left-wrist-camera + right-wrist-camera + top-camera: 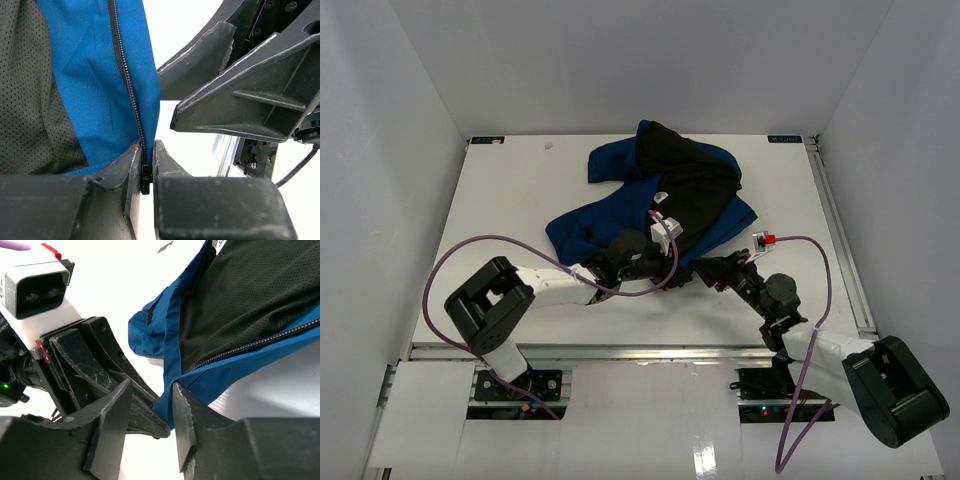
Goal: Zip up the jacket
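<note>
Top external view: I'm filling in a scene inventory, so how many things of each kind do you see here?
Jackets: 1, the blue jacket
Robot arms: 2, the left arm and the right arm
Purple cables: 2, the left cable and the right cable
Total: 5

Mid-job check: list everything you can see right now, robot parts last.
jacket: one, royal blue with black mesh lining, crumpled mid-table, lying open.
zipper: one, black, along the jacket's blue edge.
table: one, white, under everything.
cables: two, purple, one looping from each arm.
left fingers: one pair, dark grey, shut on the zipper's lower end.
right fingers: one pair, dark grey, open at the jacket's near corner.
</note>
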`<state>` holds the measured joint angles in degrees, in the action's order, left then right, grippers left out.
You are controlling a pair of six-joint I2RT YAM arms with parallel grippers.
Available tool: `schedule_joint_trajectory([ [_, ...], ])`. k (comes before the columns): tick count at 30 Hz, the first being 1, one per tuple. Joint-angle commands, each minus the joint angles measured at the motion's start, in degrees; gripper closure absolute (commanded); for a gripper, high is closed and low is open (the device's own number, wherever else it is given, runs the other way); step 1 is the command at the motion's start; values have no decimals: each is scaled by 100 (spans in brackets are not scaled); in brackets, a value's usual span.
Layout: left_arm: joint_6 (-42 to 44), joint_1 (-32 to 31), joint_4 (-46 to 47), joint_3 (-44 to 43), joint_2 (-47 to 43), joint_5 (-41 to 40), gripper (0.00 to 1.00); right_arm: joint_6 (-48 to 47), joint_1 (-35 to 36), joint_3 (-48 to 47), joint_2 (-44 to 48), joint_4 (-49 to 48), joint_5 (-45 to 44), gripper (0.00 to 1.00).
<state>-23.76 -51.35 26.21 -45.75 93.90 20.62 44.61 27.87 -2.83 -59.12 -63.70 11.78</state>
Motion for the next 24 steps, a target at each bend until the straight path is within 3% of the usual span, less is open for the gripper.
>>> schedule_joint_trajectory([
  [1, -67, 2, 208, 105, -240, 122, 100, 166, 61, 1100, 181, -145, -228, 53],
  [6, -155, -6, 421, 154, -232, 125, 100, 216, 61, 1109, 270, 99, -319, 39],
  [13, -147, 2, 543, 253, -344, -145, 100, 301, 86, 997, 197, 622, -485, 44],
  [24, -221, -5, 874, 334, -270, -158, 100, 556, 337, 979, -429, -76, -466, 45],
])
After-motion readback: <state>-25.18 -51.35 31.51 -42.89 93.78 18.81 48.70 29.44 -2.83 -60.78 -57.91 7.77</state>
